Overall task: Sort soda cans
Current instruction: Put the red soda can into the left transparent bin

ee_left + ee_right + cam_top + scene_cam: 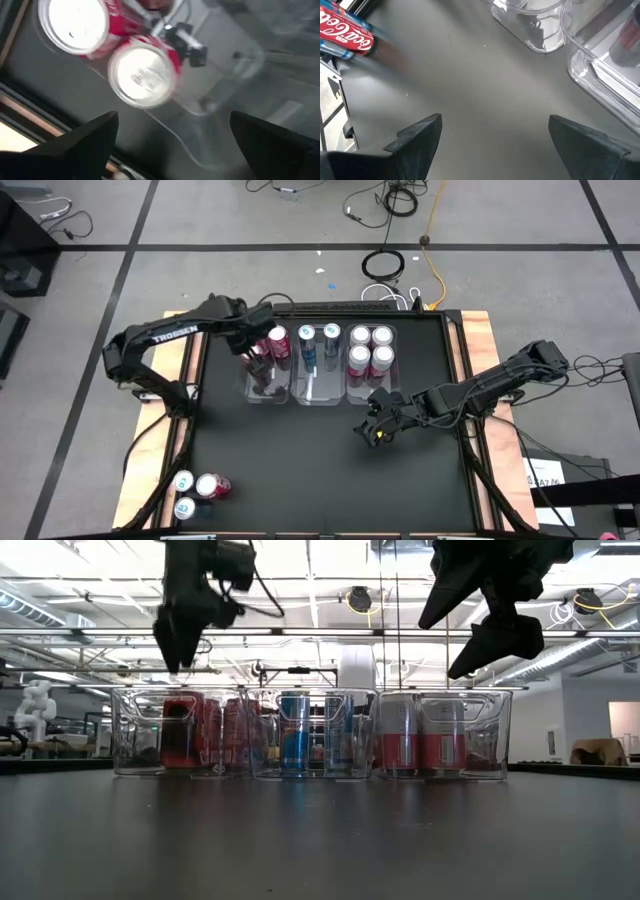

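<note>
Low view – blue cans (295, 732) upright.

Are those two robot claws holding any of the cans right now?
No. The left gripper hangs open over the left bin, above the red cans, gripping none. The right gripper is open over bare table, also empty.

The high view looks straight down on the whole black table (330, 470) from well above, while the low view sits at tabletop height and faces level across it toward the row of clear bins (310, 735) and the room behind. The left wrist view looks steeply down from close above the left bin (235, 100) and its red cans (142, 72). The right wrist view looks down at bare tabletop with bin corners (580, 45) at its edge, the same bins all four views share.
</note>
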Controlling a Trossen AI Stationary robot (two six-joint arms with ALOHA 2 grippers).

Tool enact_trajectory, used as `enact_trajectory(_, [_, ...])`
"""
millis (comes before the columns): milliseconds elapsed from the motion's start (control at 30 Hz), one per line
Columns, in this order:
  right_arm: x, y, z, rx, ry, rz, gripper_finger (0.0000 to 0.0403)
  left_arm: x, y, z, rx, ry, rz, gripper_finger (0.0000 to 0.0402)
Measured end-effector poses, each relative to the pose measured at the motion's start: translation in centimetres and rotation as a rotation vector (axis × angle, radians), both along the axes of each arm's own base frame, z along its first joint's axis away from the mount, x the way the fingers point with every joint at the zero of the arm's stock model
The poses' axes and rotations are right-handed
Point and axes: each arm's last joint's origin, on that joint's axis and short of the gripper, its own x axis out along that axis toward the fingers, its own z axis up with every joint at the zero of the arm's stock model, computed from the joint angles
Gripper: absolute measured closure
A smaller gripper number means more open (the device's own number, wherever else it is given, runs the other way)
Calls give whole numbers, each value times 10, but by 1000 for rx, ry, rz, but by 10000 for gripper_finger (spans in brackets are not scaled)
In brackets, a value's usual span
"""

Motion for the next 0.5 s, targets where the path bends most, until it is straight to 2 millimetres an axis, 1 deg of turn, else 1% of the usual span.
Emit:
enact_trajectory(133, [0, 0, 0, -4, 3, 5, 44, -6, -22, 35, -9, -115, 51, 11])
enact_trajectory(267, [0, 0, 0, -9, 5, 11, 44, -21, -55, 64, -10, -222, 89, 11])
enact_trajectory(400, [0, 0, 0, -21, 7, 29, 44, -39, -94, 78, -56, -304, 114, 11])
enact_trajectory(500, [0, 0, 0, -32, 8, 41, 44, -44, -125, 81, -85, -323, 109, 11])
